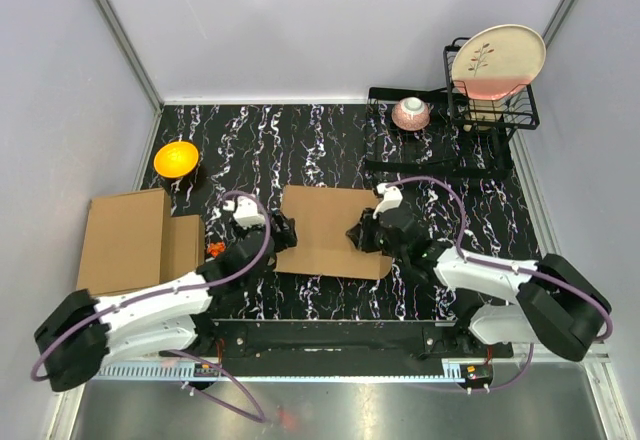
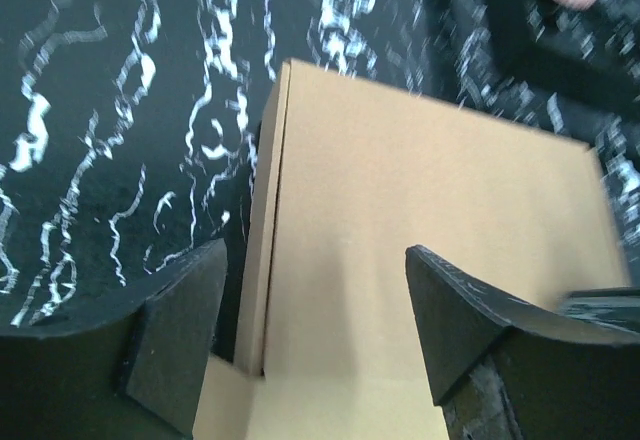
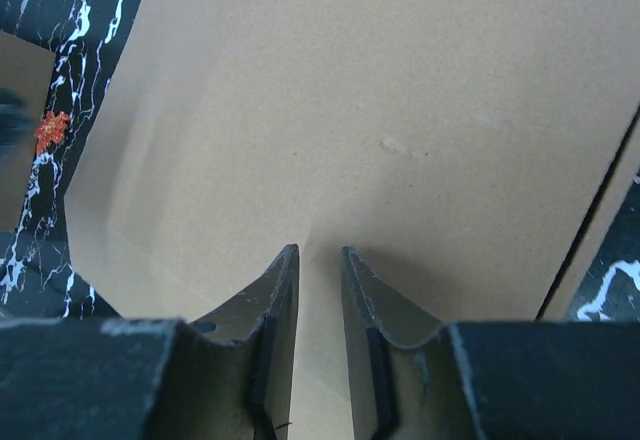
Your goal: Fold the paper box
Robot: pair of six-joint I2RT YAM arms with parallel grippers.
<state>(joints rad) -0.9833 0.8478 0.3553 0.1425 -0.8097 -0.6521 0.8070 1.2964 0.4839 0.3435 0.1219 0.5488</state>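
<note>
The paper box [image 1: 330,230] stands in the middle of the table as a folded-up brown cardboard box. My left gripper [image 1: 283,232] is at its left edge. In the left wrist view that gripper [image 2: 315,295] stands open, its fingers [image 2: 180,345] wide apart over the box's [image 2: 420,220] left fold, touching nothing. My right gripper [image 1: 358,236] reaches over the box's right part. In the right wrist view its jaws [image 3: 320,250] stand close together, with the box's cardboard [image 3: 350,90] filling the narrow gap between them.
A stack of plain cardboard [image 1: 125,240] lies at the left. An orange bowl [image 1: 176,158] sits behind it. A black rack [image 1: 520,110] with a plate [image 1: 497,60], and a pink cup [image 1: 411,113], stand at the back right. A small orange scrap [image 1: 215,249] lies beside the stack.
</note>
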